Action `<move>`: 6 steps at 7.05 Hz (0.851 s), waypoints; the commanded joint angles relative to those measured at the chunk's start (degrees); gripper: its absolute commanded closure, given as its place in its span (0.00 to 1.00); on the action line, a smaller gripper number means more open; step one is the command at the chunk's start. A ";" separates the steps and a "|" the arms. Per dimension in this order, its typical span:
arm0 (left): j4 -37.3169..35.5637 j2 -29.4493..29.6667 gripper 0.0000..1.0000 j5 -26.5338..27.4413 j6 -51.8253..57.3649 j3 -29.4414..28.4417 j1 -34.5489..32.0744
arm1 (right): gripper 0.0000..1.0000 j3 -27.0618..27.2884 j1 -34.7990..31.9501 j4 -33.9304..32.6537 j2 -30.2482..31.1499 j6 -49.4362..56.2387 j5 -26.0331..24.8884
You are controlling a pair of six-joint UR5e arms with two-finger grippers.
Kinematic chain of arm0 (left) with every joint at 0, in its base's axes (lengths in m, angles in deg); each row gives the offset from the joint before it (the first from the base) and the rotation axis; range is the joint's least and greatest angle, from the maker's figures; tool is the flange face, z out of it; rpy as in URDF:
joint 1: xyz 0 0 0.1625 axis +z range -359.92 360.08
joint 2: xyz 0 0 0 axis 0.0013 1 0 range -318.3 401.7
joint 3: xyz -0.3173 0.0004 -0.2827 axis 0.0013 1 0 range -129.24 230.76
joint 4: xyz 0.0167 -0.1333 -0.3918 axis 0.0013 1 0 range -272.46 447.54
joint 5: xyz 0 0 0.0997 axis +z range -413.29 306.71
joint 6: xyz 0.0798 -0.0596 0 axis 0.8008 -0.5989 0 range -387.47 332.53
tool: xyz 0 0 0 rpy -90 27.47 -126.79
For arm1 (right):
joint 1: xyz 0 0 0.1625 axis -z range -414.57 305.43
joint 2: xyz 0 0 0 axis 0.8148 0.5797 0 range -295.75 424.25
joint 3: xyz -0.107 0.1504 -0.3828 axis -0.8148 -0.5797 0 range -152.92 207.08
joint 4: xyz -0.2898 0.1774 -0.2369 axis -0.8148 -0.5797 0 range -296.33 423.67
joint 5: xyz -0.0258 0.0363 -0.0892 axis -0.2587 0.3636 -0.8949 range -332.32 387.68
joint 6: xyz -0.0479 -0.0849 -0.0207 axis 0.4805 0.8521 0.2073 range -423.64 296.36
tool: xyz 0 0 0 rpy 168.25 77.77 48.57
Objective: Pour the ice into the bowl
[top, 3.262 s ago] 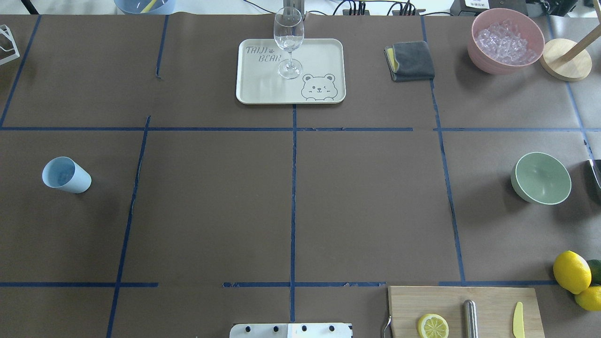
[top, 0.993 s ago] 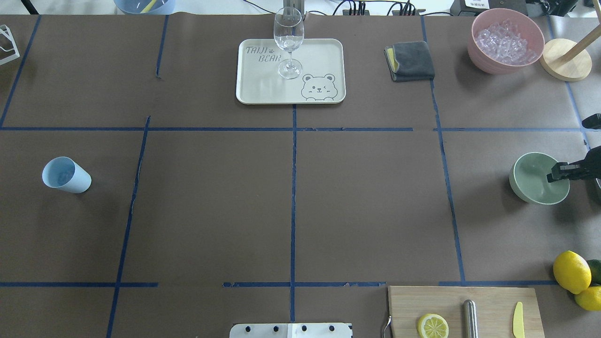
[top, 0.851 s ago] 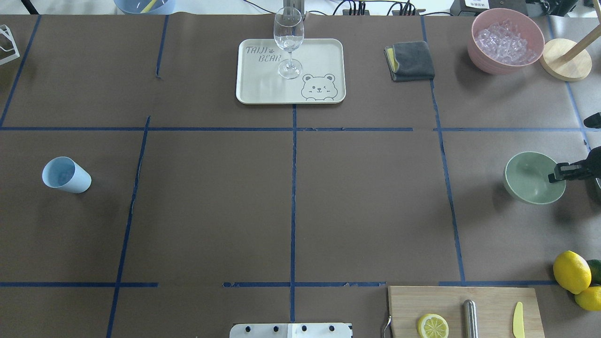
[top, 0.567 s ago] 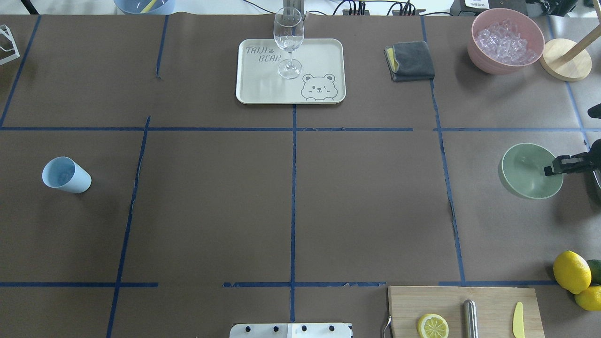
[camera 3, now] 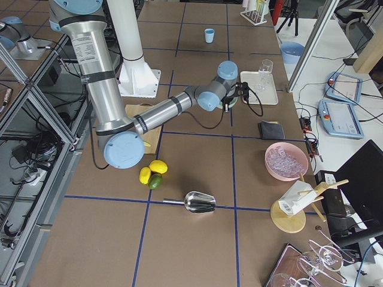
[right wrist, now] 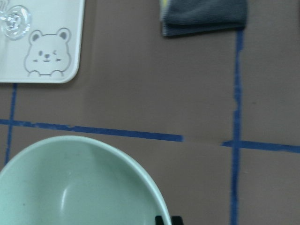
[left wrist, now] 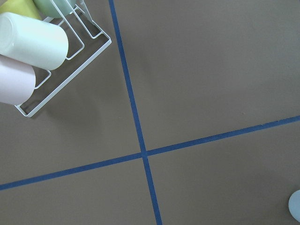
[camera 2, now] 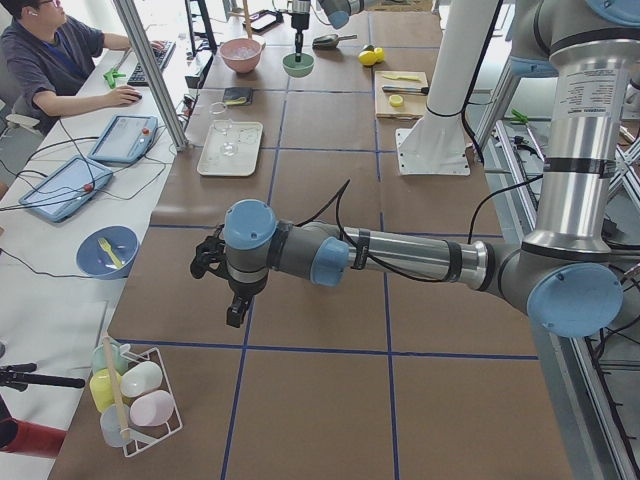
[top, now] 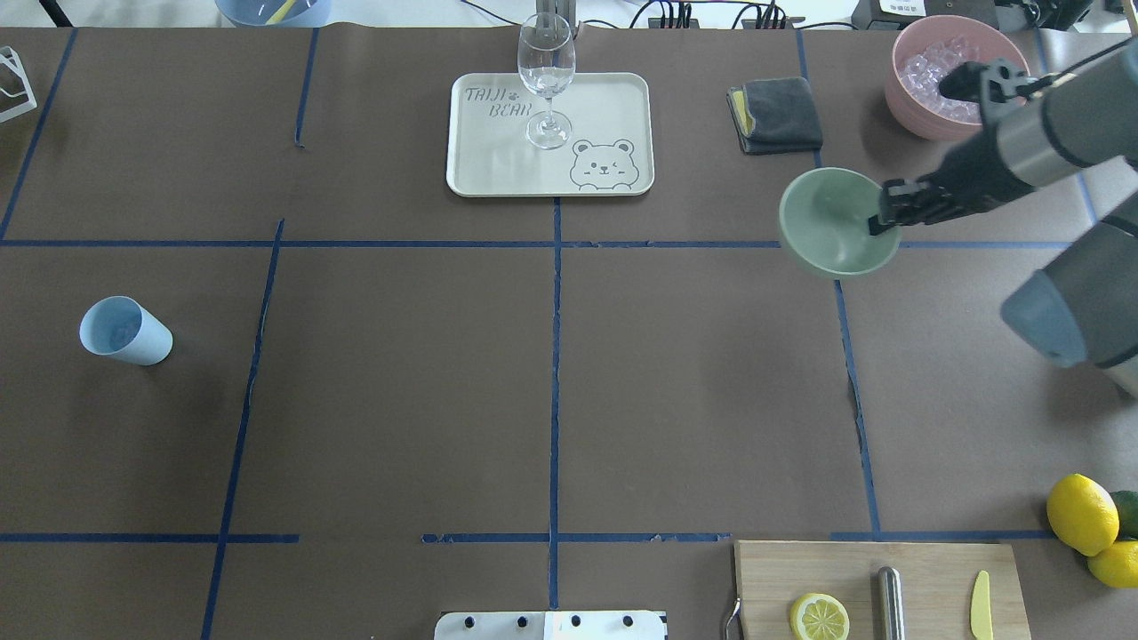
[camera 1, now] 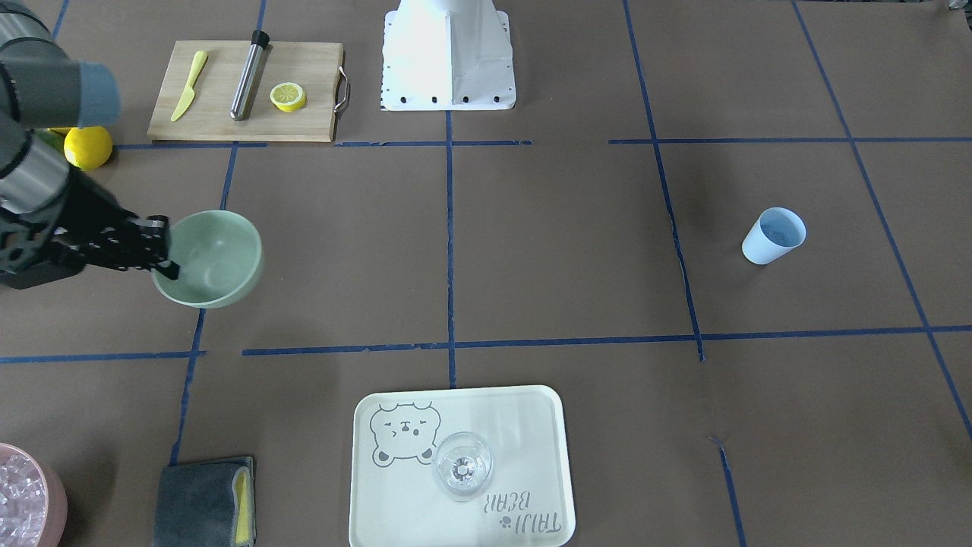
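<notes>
- Brown paper counter (top: 400,373): your right jaws pinch the round mint-green bowl (top: 827,222) by its rim near the folded grey cloth (top: 778,114), leaving its mouth clear for pouring.
- Left jaws: you cannot tell their state.
- Ice, probably in the far light blue cup (top: 124,331), is too small to see.

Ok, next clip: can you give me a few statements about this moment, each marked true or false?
1. The right tool grips the rim of the round pale mint-green bowl. True.
2. That bowl holds ice cubes. False: its inside is bare.
3. The clear stemmed wine glass stands on the cream bear-print tray. True.
4. The light blue plastic cup sits on that tray. False: it stands alone on the brown table, far from the tray.
</notes>
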 commanded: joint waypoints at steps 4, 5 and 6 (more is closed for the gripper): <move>0.95 0.01 0.00 -0.01 -0.01 -1.04 0.00 | 1.00 -22.52 21.56 -12.62 -33.38 -18.99 -19.93; 0.95 0.01 0.00 -0.01 -0.01 -1.12 0.00 | 1.00 -28.49 22.80 -7.56 -35.68 -20.92 -21.88; 0.95 0.01 0.00 -0.01 -0.01 -1.04 0.00 | 1.00 -31.69 24.55 -6.21 -37.18 -22.68 -22.08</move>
